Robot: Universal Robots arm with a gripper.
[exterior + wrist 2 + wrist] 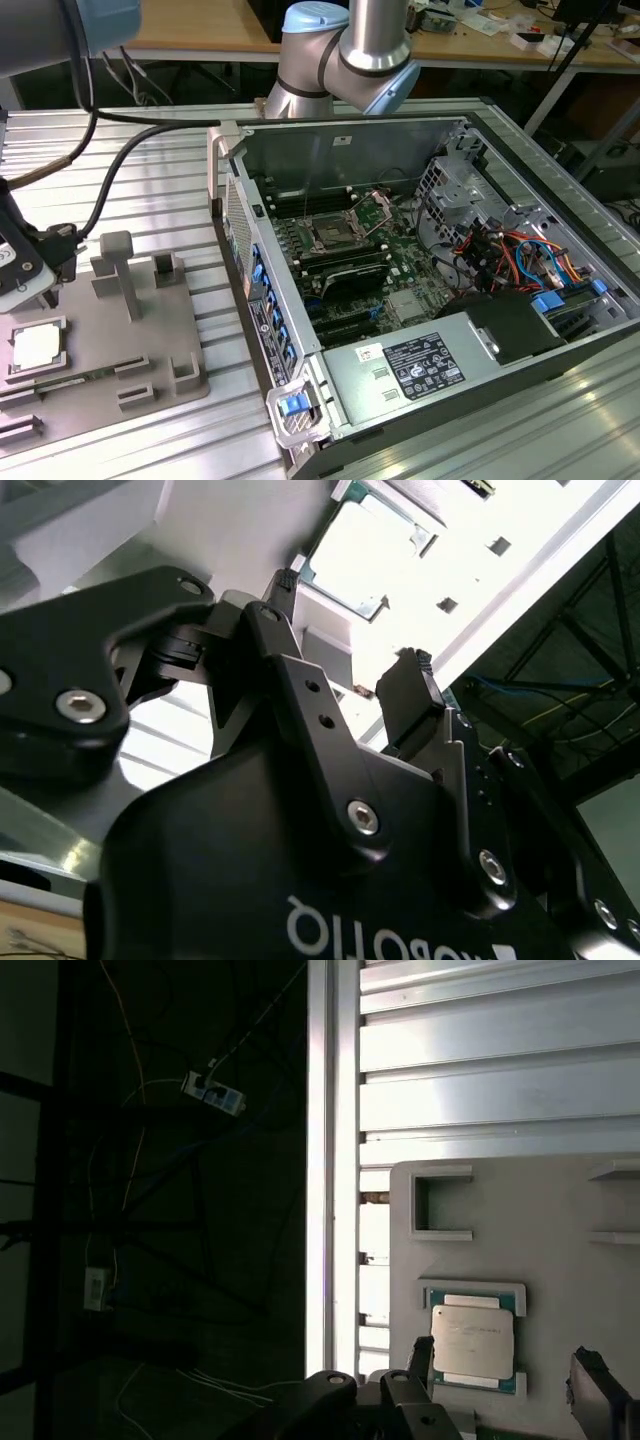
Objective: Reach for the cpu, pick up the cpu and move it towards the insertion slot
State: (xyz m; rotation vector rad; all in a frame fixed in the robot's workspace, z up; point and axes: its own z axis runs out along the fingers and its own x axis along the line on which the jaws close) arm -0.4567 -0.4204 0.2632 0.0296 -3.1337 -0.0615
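The cpu lies flat in a recess of the grey tray at the exterior view's left, silvery top up. My gripper hangs just above it, apart from it. In the first wrist view the cpu sits between the two black fingers, nearer one of them, and the gripper is open. The second wrist view shows the gripper with its jaws spread and the bright cpu beyond the tips. The insertion slot lies in the green motherboard inside the open computer case.
The case's metal side wall stands between tray and motherboard. A tall grey post and low brackets rise from the tray. The slatted table's edge runs close beside the tray. Cables trail from the arm.
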